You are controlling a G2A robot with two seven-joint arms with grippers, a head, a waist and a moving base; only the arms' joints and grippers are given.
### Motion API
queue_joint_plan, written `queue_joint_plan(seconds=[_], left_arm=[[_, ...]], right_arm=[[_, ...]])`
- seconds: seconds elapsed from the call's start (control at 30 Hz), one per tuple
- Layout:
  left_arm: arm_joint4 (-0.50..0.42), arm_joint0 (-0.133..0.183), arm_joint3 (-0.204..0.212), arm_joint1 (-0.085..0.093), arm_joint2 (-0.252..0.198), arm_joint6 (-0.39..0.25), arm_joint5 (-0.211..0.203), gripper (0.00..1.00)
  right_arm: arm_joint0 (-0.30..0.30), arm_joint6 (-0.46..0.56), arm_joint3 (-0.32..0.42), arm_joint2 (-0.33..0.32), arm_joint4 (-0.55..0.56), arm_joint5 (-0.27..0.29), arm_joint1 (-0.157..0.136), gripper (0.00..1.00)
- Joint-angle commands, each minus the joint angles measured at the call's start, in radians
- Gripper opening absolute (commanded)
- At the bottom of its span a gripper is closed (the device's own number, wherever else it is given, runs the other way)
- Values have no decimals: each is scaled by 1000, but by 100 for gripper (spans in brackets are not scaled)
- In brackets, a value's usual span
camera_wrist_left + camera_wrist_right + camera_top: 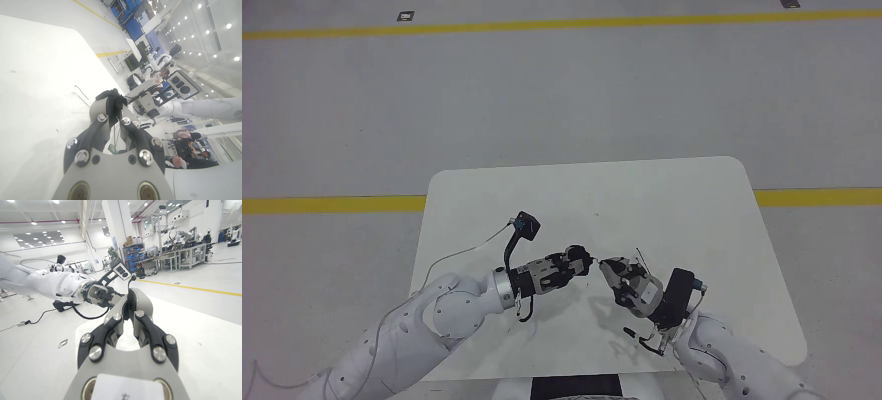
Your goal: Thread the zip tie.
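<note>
With left gripper (115, 106) and right gripper (129, 306) both clenched on the zip tie (133, 277), square its tip to the head slot, then feed slowly

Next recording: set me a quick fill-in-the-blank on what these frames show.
1. The left pincer and right pincer face each other over a ___ table.
2. The right pincer is shut on a black ___.
3. The floor line beside the table is ___.
Missing: white; zip tie; yellow.
</note>
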State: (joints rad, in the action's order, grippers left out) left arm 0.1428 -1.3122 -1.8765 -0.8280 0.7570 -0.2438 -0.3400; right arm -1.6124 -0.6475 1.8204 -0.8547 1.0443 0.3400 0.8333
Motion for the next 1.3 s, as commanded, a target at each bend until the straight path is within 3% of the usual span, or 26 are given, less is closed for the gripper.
queue_joint_plan(seconds=[0.0, 0.47, 1.27], left_arm=[[0, 0, 0, 0, 0, 0, 0, 0], [0, 0, 0, 0, 0, 0, 0, 0], [0, 0, 0, 0, 0, 0, 0, 0]], right_arm=[[4, -2, 0, 5, -3, 0, -2, 0], [27, -1, -17, 26, -30, 0, -17, 0], [36, 17, -41, 35, -50, 0, -14, 0]])
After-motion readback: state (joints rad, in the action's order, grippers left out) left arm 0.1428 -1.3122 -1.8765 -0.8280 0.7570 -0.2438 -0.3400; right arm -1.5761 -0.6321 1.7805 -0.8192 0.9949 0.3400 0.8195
